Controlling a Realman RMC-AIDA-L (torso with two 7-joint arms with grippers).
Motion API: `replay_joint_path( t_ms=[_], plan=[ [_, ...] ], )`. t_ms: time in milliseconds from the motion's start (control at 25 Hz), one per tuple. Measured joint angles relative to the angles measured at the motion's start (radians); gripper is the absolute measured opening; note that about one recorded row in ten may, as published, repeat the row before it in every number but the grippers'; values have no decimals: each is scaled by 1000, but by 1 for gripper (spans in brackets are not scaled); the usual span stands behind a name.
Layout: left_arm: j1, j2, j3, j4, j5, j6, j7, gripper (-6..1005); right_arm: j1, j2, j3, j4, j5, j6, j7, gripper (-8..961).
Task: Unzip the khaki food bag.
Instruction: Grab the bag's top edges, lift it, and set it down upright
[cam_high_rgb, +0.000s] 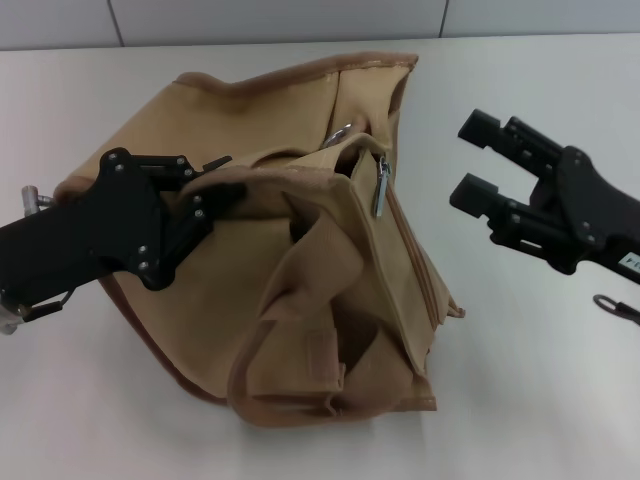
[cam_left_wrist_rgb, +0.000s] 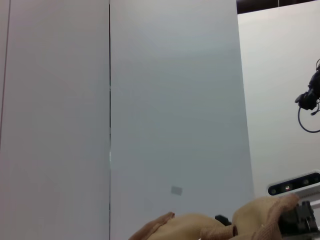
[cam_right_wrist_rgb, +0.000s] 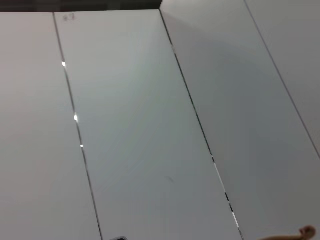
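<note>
The left gripper (cam_high_rgb: 215, 185) is reaching in from the robot's left and pressing against the upper left side of the khaki food bag (cam_high_rgb: 300, 270), its dark fingers (cam_high_rgb: 225, 192) closing on a fold of tan fabric along the bag's top edge. The right gripper (cam_high_rgb: 478, 160) is hovering off to the bag's right, clear of it, with its two fingers (cam_high_rgb: 470, 190) standing apart and nothing between them.

The bag is sitting slumped and crumpled in the middle of the white table (cam_high_rgb: 530, 380), its top sagging inward. A silver zipper pull (cam_high_rgb: 381, 186) is hanging down at the bag's upper right corner, on the side facing the right gripper, and a metal ring (cam_high_rgb: 340, 133) is showing just behind it. A webbing handle (cam_high_rgb: 290, 300) is looping down over the near side, above a folded front flap. Brown piping is running along the back rim.

In the left wrist view, bunched tan fabric is lying along one edge beneath a pale wall (cam_left_wrist_rgb: 175, 100); the right wrist view is giving mostly wall panels (cam_right_wrist_rgb: 150, 125)
</note>
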Motion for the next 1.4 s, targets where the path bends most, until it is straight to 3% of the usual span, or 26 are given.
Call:
replay_joint_path(
  t_ms=[720,920,1400],
  plan=[
    [-24,-4,5,-73,0,-28,87,56,16,6,11,230,23,89,-140,685],
    [-26,-5,5,-85,0,-26,106,56,25,8,13,278,31,113,-142,444],
    [-27,-6,-3,-119,-18,-62,151,56,19,8,12,344,31,107,-134,381]
  ],
)
